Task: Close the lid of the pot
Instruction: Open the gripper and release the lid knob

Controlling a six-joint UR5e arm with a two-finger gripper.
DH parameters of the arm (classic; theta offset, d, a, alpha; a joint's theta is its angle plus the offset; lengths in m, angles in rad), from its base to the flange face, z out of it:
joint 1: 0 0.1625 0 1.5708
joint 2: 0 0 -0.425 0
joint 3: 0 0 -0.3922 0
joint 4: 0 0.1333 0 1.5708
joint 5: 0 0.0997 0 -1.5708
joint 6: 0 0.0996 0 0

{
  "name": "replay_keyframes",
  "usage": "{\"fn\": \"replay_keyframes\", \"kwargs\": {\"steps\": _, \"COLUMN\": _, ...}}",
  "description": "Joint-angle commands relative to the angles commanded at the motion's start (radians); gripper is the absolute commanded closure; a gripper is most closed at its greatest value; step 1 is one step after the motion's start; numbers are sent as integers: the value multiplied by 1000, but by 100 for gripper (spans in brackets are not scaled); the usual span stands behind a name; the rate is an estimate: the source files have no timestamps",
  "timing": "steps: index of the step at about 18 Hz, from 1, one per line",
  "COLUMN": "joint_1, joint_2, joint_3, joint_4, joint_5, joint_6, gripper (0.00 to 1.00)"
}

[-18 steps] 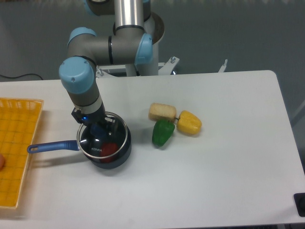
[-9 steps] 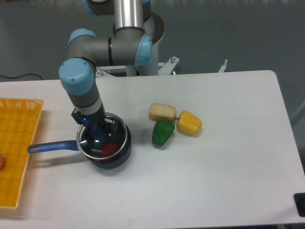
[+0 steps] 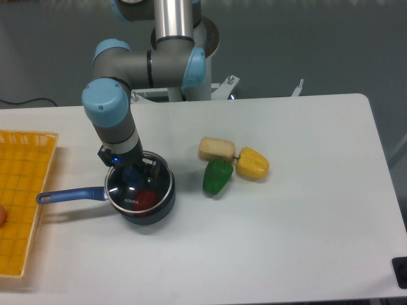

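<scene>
The dark blue pot [image 3: 162, 206] stands on the white table left of centre, its long blue handle [image 3: 70, 195] pointing left. The clear glass pot lid [image 3: 151, 185] lies flat over the pot's mouth, its metal rim slightly out of line with the pot's rim, toward the handle. My gripper [image 3: 132, 173] comes straight down onto the lid's blue centre knob, with the fingers closed around it. Through the glass I see something red [image 3: 145, 199] inside the pot. The knob itself is mostly hidden by the fingers.
A green pepper [image 3: 217, 176], a yellow pepper [image 3: 252, 163] and a beige bread-like piece [image 3: 216, 149] lie in a cluster right of the pot. A yellow basket [image 3: 19, 190] sits at the table's left edge, beside the handle's tip.
The gripper has shifted slightly right and down with the lid. The lid still sits level on the pot's rim.
</scene>
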Motion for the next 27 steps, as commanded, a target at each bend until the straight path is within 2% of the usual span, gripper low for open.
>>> {"fn": "replay_keyframes", "kwargs": {"steps": 27, "joint_1": -2, "joint_2": -23, "joint_3": 11, "joint_4": 5, "joint_5": 17, "joint_6": -11, "gripper": 60}}
